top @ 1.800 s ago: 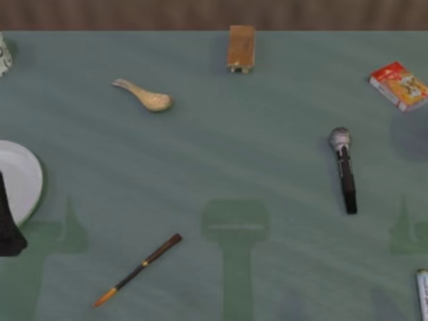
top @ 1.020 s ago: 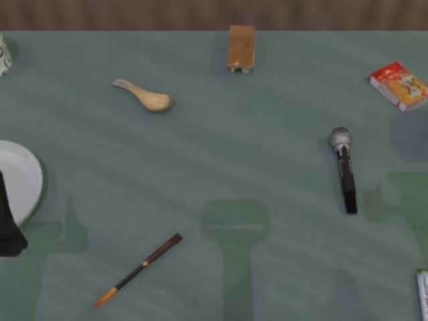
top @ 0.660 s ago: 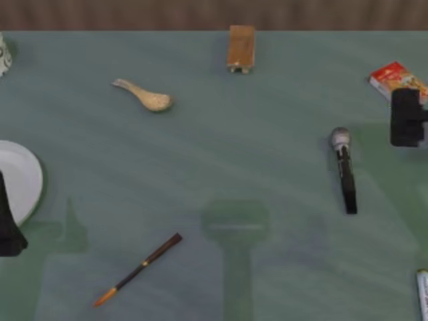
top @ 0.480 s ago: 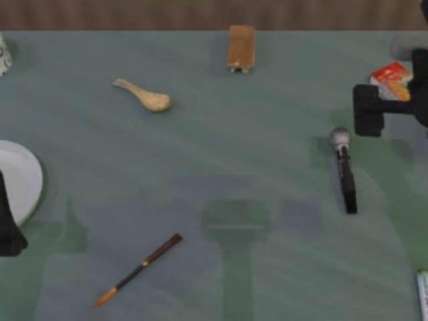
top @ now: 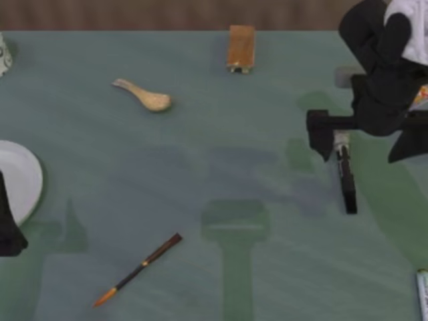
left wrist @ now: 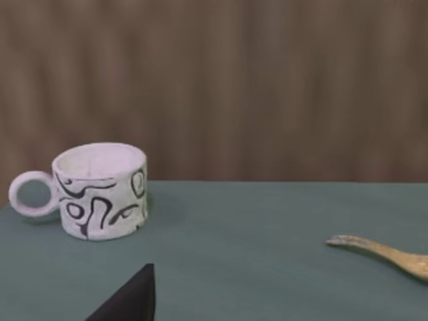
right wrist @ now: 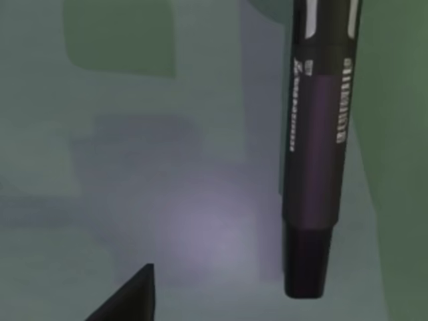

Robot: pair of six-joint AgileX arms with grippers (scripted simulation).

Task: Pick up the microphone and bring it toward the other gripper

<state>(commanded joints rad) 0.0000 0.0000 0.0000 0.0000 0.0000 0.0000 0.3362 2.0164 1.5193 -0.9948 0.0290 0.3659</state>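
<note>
The microphone (top: 346, 180) is laid flat on the green table (top: 267, 134) toward the 3 o'clock side of the top view, its black handle running toward 6 o'clock and its head end toward 12 o'clock, where it is covered by the right gripper (top: 364, 137). That gripper is positioned above the head end, carried by a bulky black arm with pale casing that enters from the 1 o'clock corner; the two fingers are spread wide, one at the 9 o'clock side of the microphone and the other at the 3 o'clock side, and nothing is held between them. In the right wrist view, the handle (right wrist: 319, 154) is seen lying on the table with one dark fingertip (right wrist: 130, 297) well apart from it. The left gripper (top: 8, 227) is parked at the 9 o'clock edge of the table, partly over a white plate (top: 23, 174); whether it is spread or closed cannot be told. In the left wrist view a patterned white mug (left wrist: 97, 189) is shown standing upright. A pale spoon (top: 146, 95) is placed at 11 o'clock, a brown block (top: 241, 47) at 12 o'clock, and a paintbrush (top: 139, 269) at 7 o'clock.
</note>
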